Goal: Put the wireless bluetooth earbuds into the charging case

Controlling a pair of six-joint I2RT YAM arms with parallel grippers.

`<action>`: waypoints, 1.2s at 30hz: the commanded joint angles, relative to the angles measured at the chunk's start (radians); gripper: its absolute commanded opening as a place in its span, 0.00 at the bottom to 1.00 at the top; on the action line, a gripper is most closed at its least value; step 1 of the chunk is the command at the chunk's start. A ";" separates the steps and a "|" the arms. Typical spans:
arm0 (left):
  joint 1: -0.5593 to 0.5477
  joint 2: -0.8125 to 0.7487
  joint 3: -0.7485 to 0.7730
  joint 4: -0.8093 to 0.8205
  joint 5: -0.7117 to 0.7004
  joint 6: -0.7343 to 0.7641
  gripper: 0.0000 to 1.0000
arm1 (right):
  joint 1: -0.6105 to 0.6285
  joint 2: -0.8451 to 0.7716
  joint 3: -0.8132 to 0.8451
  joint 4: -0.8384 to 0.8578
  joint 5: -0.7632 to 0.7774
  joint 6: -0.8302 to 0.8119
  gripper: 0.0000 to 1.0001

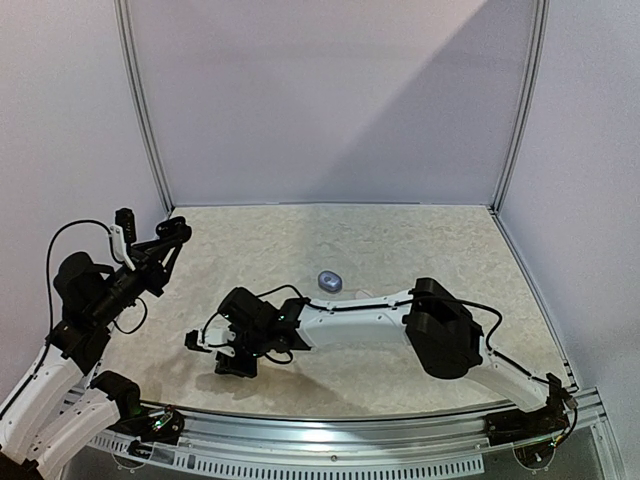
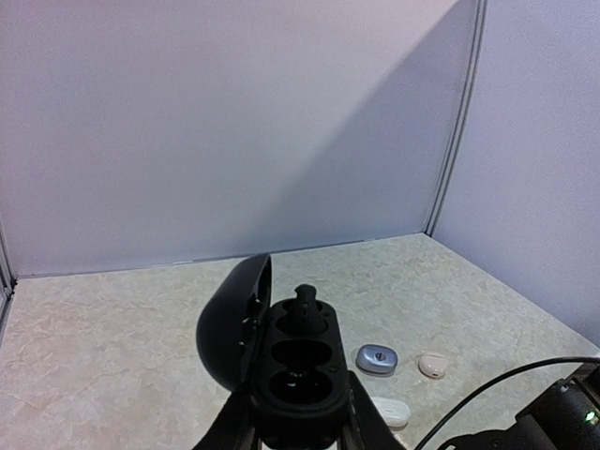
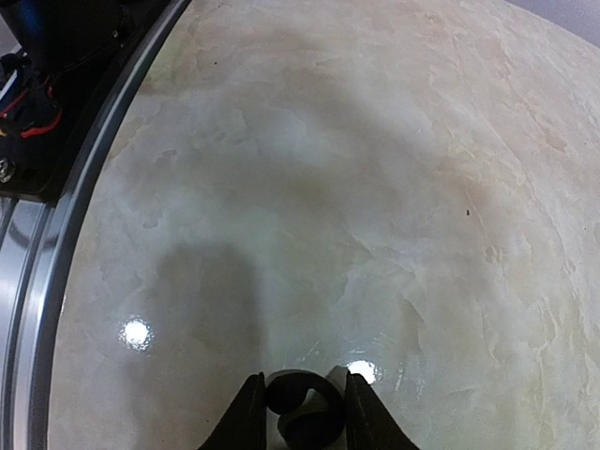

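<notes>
Charging case (image 2: 295, 366) clamped open in left tool (image 2: 300, 433), one bud (image 2: 305, 302) apparently seated; black earbud (image 3: 319, 424) pinched in right tool (image 3: 302, 412), uninserted.

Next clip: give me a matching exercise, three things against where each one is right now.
Things:
1. black charging case
2. black earbud
3. grey earbud case

Places:
a. lying on the table
b. gripped by the right tool
c. held open in the left tool

Pairs: 1-c, 2-b, 3-a
</notes>
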State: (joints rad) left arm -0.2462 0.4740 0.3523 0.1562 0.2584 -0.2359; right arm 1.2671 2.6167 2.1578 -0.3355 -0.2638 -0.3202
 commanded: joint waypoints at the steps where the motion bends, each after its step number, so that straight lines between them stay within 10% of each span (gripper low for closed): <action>1: 0.013 0.008 -0.018 0.024 0.014 0.000 0.00 | 0.010 0.001 -0.037 -0.126 0.026 -0.012 0.27; 21: 0.016 0.000 -0.020 0.028 0.025 0.006 0.00 | -0.016 -0.279 -0.463 -0.029 0.257 0.096 0.21; 36: 0.013 0.031 -0.051 0.135 0.286 -0.074 0.00 | -0.050 -0.645 -1.031 -0.033 0.428 0.527 0.22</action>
State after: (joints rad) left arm -0.2417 0.4858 0.3206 0.2295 0.4294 -0.2665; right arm 1.2274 2.0033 1.2339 -0.2565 0.1101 0.0559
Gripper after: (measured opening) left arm 0.239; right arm 0.221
